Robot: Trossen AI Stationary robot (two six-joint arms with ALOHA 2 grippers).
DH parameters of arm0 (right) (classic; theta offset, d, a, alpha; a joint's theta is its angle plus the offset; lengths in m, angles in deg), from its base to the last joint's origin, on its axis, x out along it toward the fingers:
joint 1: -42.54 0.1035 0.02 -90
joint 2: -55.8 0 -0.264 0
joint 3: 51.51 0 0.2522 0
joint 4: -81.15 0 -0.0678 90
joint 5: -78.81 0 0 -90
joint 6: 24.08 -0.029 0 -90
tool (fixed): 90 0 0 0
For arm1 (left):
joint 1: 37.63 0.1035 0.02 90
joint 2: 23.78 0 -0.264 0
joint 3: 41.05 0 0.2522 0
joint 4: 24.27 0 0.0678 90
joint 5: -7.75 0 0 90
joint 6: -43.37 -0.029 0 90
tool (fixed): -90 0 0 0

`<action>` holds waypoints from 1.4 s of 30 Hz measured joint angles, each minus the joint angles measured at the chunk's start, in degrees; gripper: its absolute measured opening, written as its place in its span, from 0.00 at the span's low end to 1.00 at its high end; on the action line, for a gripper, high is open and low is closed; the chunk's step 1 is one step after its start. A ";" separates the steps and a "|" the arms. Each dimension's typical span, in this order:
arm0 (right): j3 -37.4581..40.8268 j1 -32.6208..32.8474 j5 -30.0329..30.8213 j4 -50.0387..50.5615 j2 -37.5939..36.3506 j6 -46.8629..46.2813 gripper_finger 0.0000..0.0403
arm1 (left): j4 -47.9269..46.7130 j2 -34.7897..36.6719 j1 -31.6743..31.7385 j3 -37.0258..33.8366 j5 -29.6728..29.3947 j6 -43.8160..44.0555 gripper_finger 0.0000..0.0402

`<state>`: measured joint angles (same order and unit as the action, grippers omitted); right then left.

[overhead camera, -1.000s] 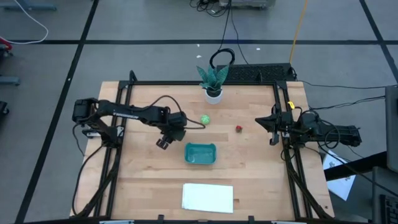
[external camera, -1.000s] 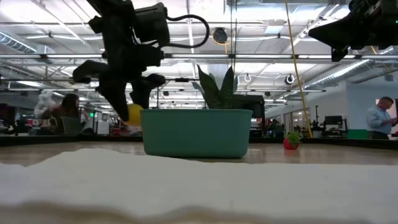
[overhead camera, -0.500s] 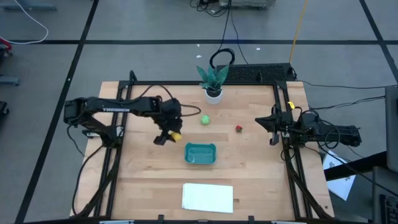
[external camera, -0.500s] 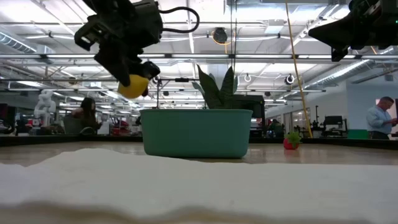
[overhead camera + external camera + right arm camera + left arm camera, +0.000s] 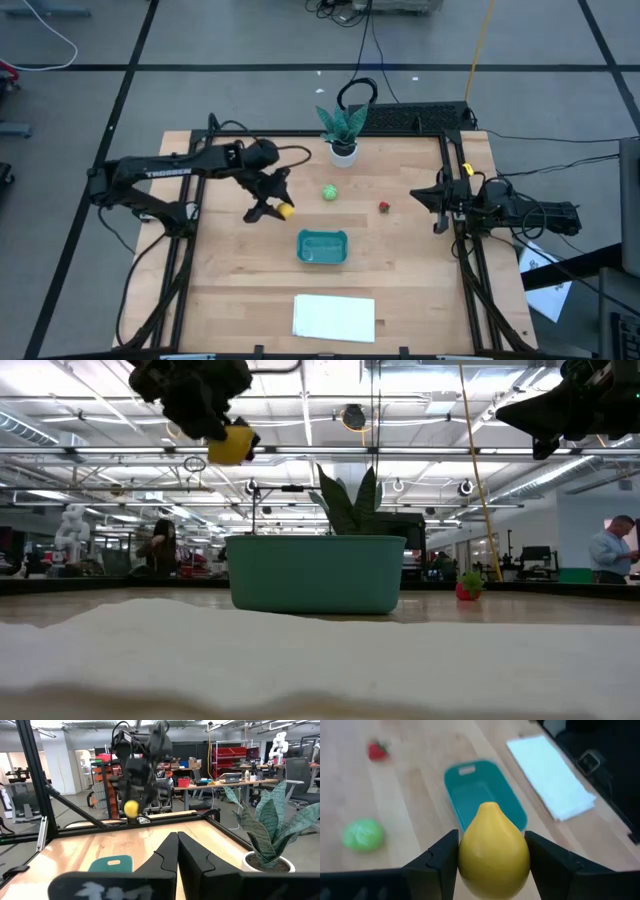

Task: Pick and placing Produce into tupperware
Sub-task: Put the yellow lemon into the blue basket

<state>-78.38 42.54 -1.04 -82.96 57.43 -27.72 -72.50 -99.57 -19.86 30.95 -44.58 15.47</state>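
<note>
My left gripper (image 5: pixel 275 208) is shut on the yellow lemon (image 5: pixel 286 210), high above the table and to the left of the teal tupperware (image 5: pixel 322 247). The lemon (image 5: pixel 230 444) shows well above the tub's rim (image 5: pixel 316 540) in the low view. The tupperware (image 5: pixel 485 790) sits flat on the wood. The round green piece (image 5: pixel 329 192) and the small red piece (image 5: pixel 384 207) lie on the table beyond the tub. My right gripper (image 5: pixel 437 205) waits shut at the table's right edge. My left gripper pinches the lemon (image 5: pixel 492 852) across its broad middle between the two fingers (image 5: pixel 442 857), one on each side. The lemon's pointed tip (image 5: pixel 488 806) sticks out past the fingertips. It is lifted clear of the table, with the fingers slanting down toward the tupperware.
A potted leafy plant (image 5: pixel 343 128) stands at the far edge. A flat white sheet (image 5: pixel 334 317) lies near the near edge. A black frame rail (image 5: pixel 455 200) runs along the right side. People move in the room behind the table.
My left gripper has risen from table height beside the tupperware, carrying the lemon up with it, and drawn slightly toward the far edge. The lemon, low by the tub's left wall a second ago, now hangs well above its rim.
</note>
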 joint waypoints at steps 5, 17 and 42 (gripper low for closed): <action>0.00 0.00 0.02 0.09 0.07 0.02 0.00 | 3.09 5.29 -0.60 -0.08 -0.17 2.22 0.49; 0.00 0.02 0.00 0.22 0.07 -0.15 0.00 | 3.35 11.11 -0.76 -0.08 0.53 2.52 0.47; 0.00 0.00 0.00 -0.60 0.07 -0.04 0.00 | 11.50 12.38 -0.70 -0.13 -9.21 19.21 0.53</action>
<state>-78.38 42.54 -1.04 -83.56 57.50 -27.76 -61.00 -87.19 -20.55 30.82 -53.80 34.68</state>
